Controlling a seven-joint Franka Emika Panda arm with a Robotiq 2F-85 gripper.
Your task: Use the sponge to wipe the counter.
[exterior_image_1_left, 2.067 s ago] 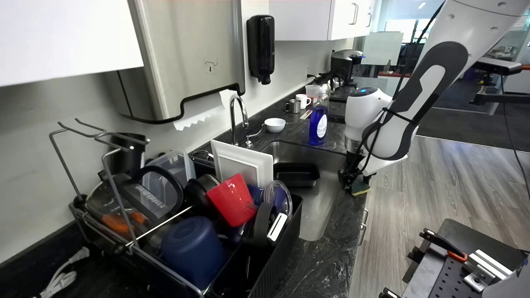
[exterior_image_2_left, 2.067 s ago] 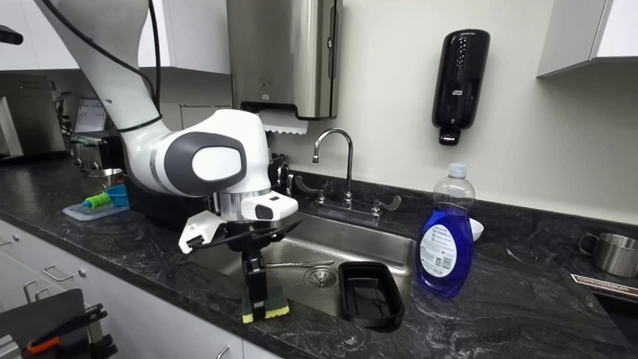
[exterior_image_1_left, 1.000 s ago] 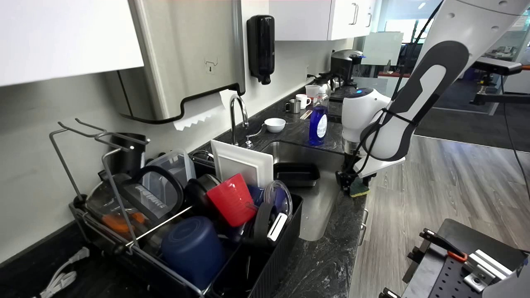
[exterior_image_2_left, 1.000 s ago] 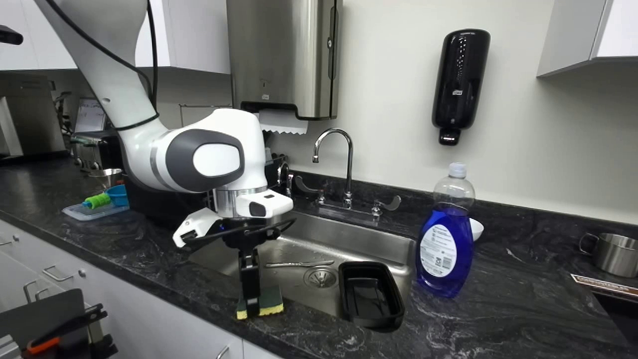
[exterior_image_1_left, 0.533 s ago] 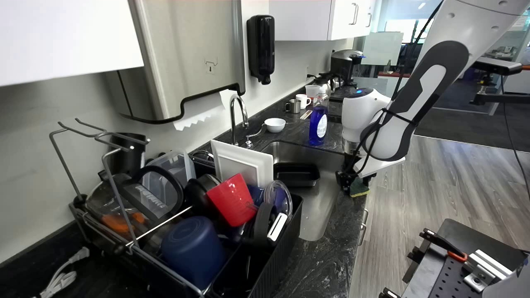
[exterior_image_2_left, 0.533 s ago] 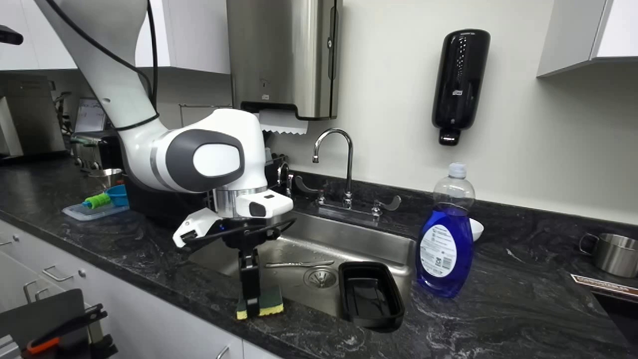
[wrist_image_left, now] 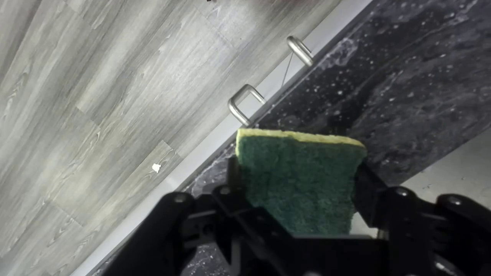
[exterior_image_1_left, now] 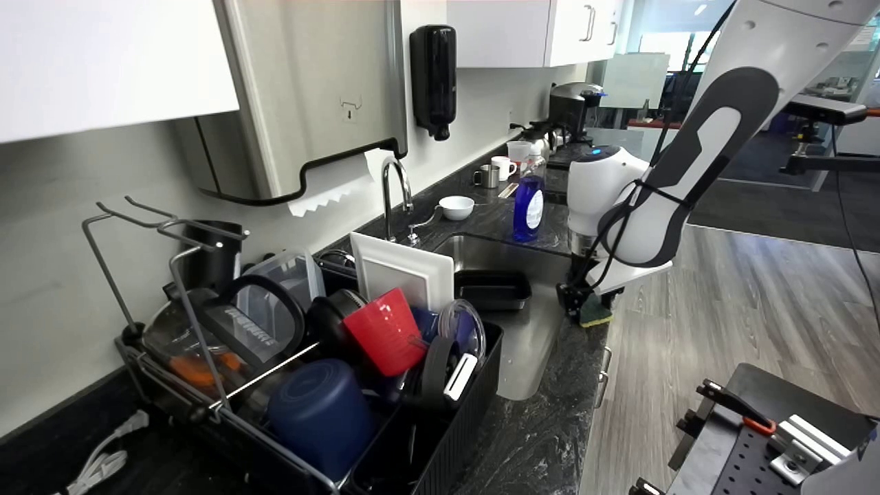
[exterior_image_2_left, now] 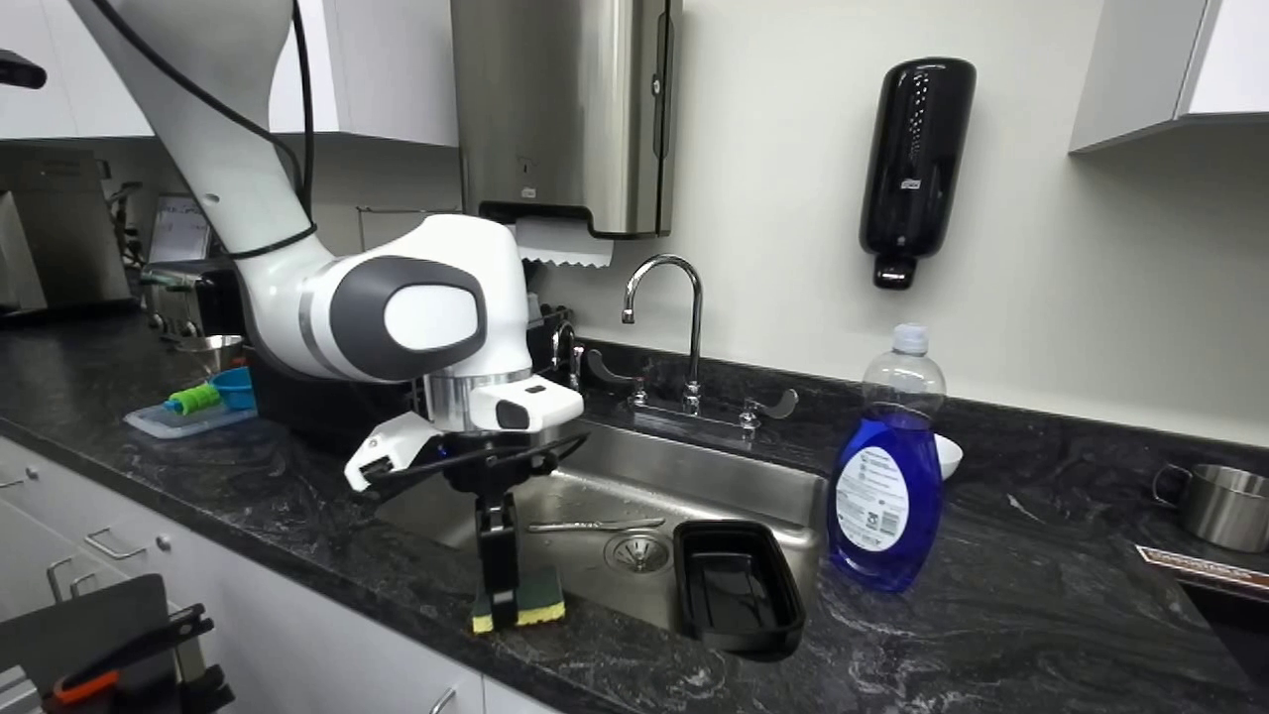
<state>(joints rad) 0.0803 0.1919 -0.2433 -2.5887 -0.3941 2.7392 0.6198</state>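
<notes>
The sponge (exterior_image_2_left: 538,593) has a dark green scouring top and a yellow underside. My gripper (exterior_image_2_left: 504,607) points down and is shut on it. In the wrist view the sponge (wrist_image_left: 299,180) sits squeezed between both fingers (wrist_image_left: 366,188), green face towards the camera. Its yellow side appears to rest on the counter (exterior_image_2_left: 1011,595), on the narrow black marbled strip between sink and front edge. In an exterior view the sponge (exterior_image_1_left: 595,311) shows below the gripper (exterior_image_1_left: 584,302), close to the counter's edge. The sponge's underside is hidden.
The steel sink (exterior_image_2_left: 595,555) lies right behind the sponge, with a black container (exterior_image_2_left: 739,585) in it. A blue soap bottle (exterior_image_2_left: 885,476) stands beyond it. The full dish rack (exterior_image_1_left: 440,440) is on the counter. Drawer handles (wrist_image_left: 245,103) jut out below the front edge.
Gripper and sponge have slid slightly along the front strip, leftward in an exterior view, compared with two seconds ago. Over the last second they have hardly moved; the grip stays the same.
</notes>
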